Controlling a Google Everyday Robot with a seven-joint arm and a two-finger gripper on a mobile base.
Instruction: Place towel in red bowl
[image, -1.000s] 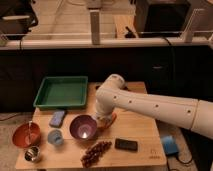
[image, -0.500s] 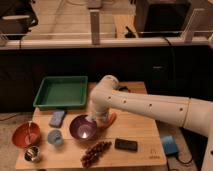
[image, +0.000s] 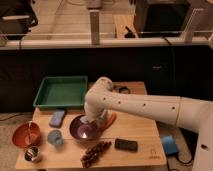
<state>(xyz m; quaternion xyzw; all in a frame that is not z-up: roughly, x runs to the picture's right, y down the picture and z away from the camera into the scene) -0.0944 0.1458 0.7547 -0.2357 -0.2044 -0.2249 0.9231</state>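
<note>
Orange-red bowl (image: 26, 134), round, upright, front-left of table (image: 142, 127), tool (image: 91, 121) closed above purple bowl (image: 77, 131)

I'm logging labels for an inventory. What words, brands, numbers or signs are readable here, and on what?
No text can be read.
The small mark at the near right corner of the table: too blurred to read.
The red bowl, purple bowl, green tray and black phone: no lettering visible.
The gripper, shut, over the purple bowl: no label visible.

One camera looks steeply down on the table (image: 141, 132) from its near edge, fairly close. The arm (image: 145, 107) enters from 3 o'clock, closed gripper (image: 93, 120) at the purple bowl (image: 79, 132).
</note>
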